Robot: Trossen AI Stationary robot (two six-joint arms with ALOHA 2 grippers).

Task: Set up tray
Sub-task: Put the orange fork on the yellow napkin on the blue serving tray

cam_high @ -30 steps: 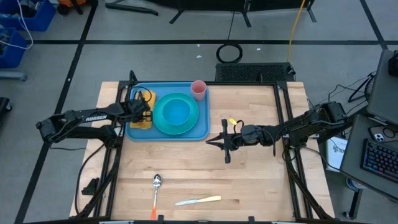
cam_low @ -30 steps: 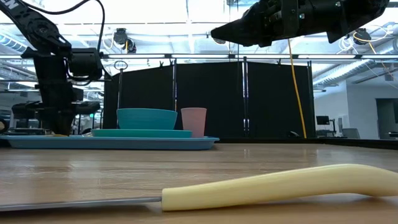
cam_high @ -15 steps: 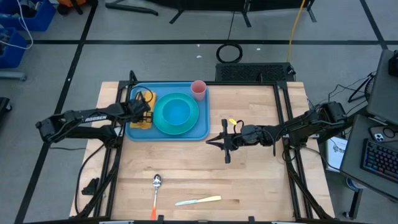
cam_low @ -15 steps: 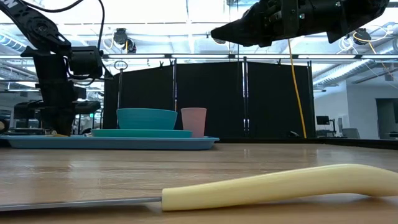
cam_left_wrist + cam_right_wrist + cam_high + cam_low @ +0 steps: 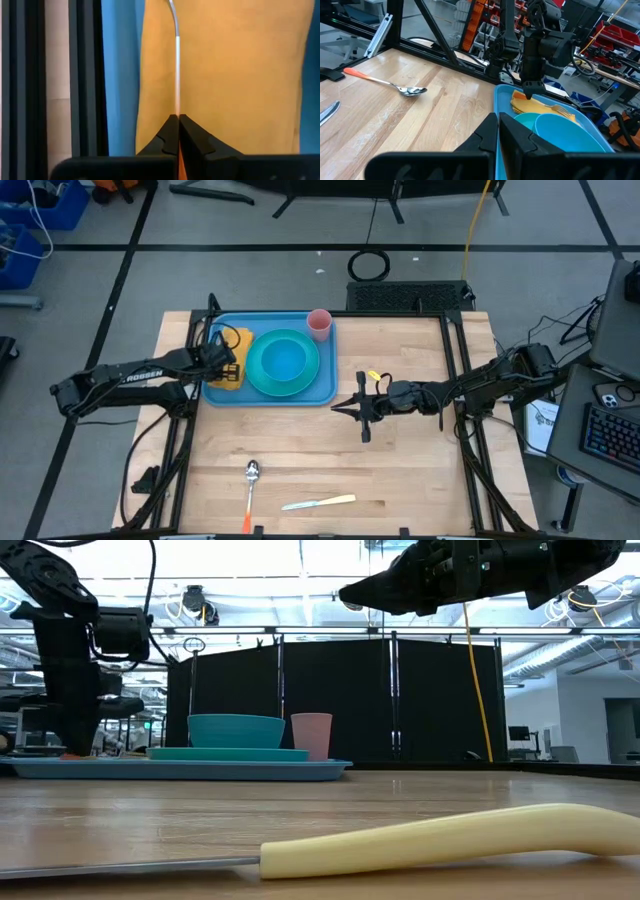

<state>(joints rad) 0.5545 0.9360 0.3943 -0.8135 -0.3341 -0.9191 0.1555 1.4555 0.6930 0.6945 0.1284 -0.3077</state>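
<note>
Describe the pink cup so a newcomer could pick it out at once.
Start at the light-blue tray on the wooden table's far left part. The pink cup stands upright in the tray's far corner on the right arm's side, beside the teal bowl. It is the only pink item, and taller and narrower than the bowl.

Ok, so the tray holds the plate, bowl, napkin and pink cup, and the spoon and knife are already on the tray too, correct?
Not quite. The spoon and knife still lie on the bare table, near its front edge and well apart from the tray, as the high view shows. The rest holds: plate, bowl, napkin and pink cup are on the tray.
</note>
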